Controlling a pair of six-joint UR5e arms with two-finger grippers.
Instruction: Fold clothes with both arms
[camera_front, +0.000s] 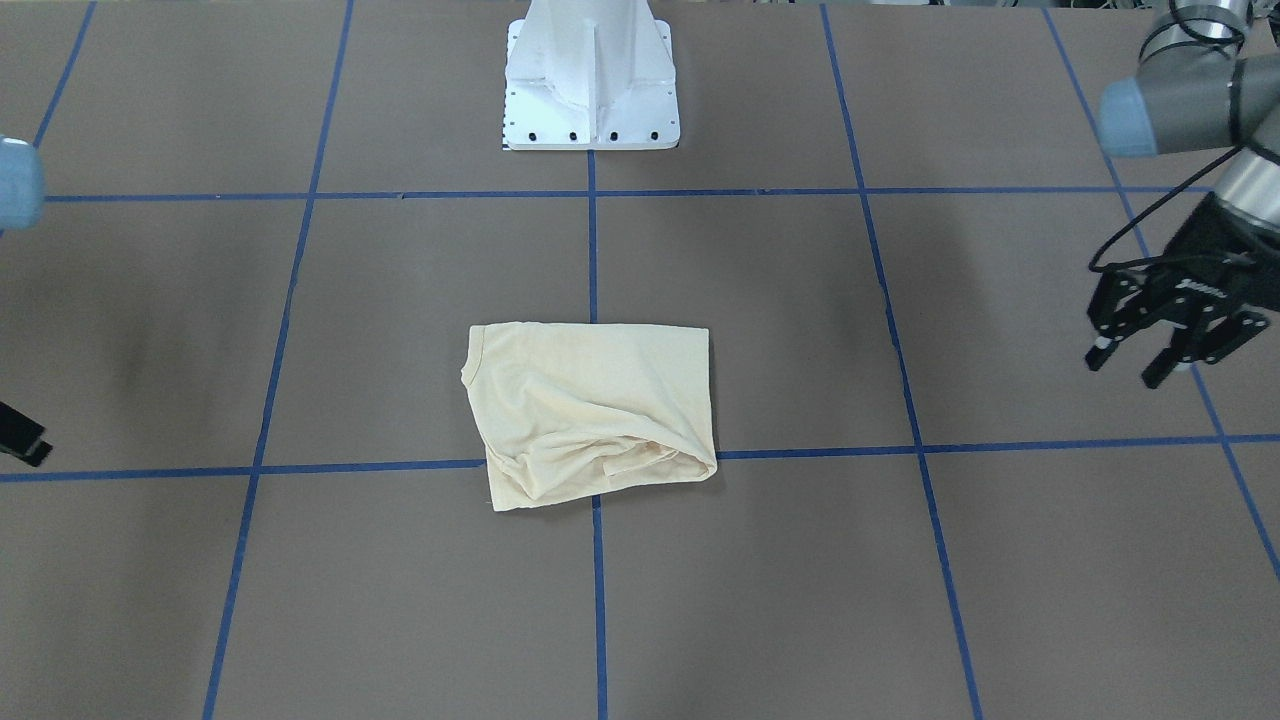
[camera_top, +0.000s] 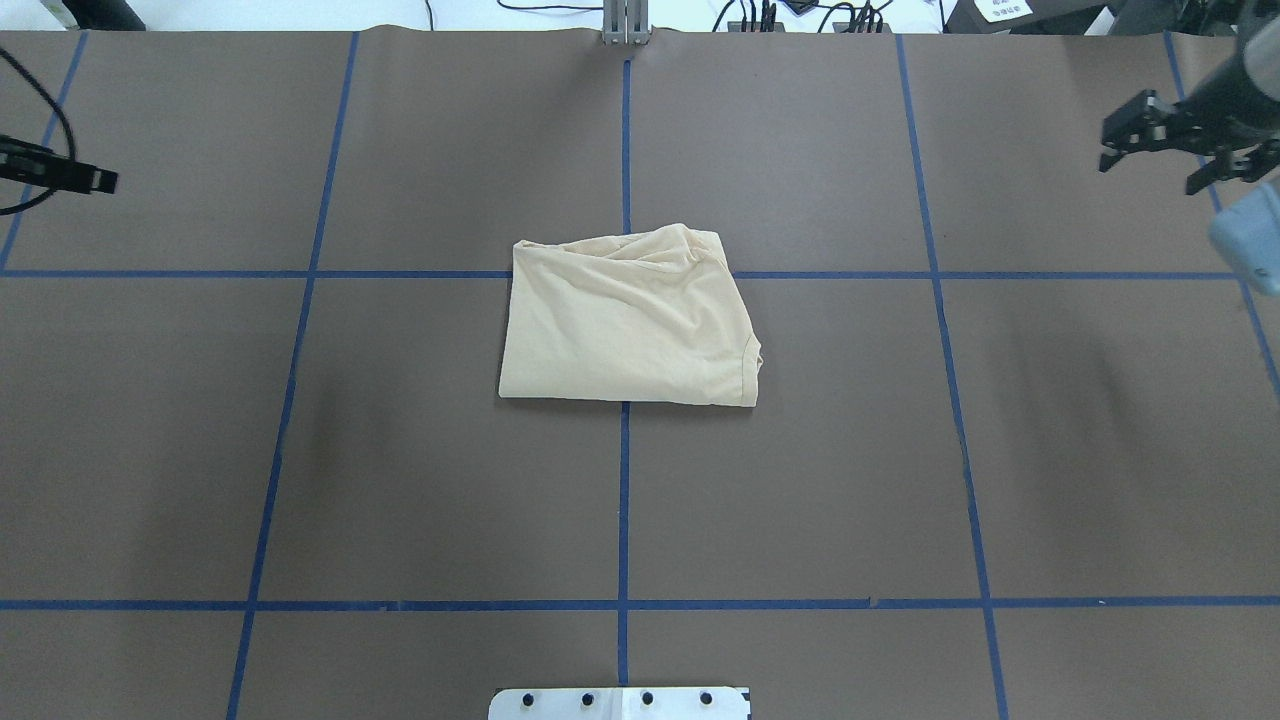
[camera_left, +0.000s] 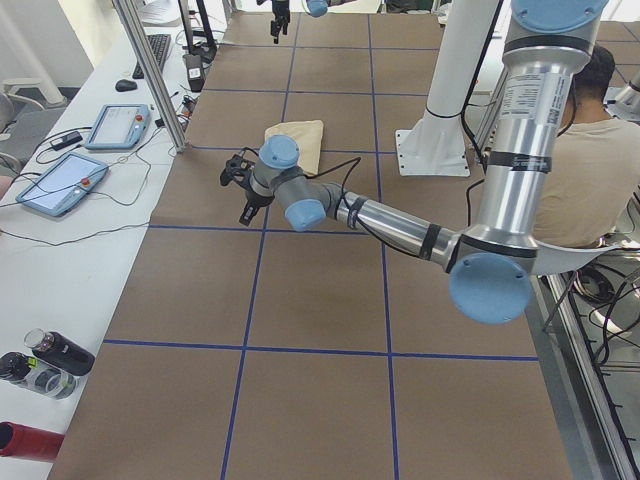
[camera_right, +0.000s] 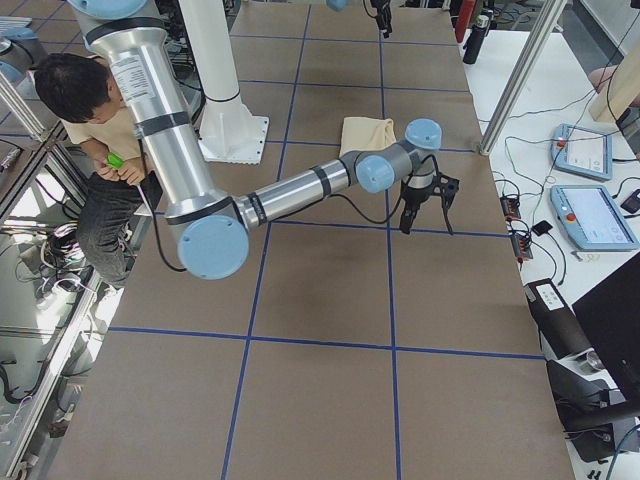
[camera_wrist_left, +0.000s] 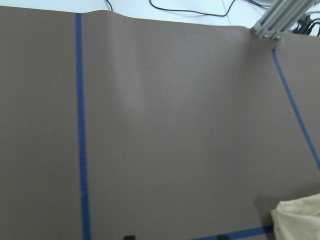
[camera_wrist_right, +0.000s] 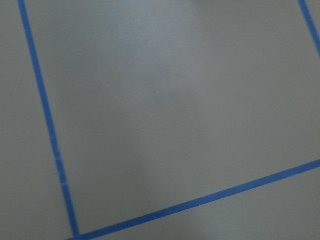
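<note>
Shirt (camera_top: 630, 320), pale cream-yellow, lies folded into 1 rough rectangle at the middle of the brown table (camera_top: 400, 450), across the crossing of 2 blue tape lines (camera_top: 623, 480).

Reading the overhead view from left to right, the left gripper (camera_front: 1127, 368) hangs over the table's far left edge, well apart from the cloth. The front-facing view shows its 2 fingers partly open with nothing between them. Its wrist camera looks down on bare table, with only 1 corner of the shirt at the lower right of that view.

Next comes the shirt itself. Its near edge runs straight, its far edge is bunched into soft creases, and a stitched band runs along its right side. Nearer the robot, the white pedestal base (camera_top: 620, 703) meets the bottom edge of the view.

At the far right the right gripper (camera_top: 1148, 176) hangs over the table, well apart from the shirt, its fingers parted wide and empty.

In the side views a seated person (camera_left: 590, 170) is beside the table, near the robot's base.
</note>
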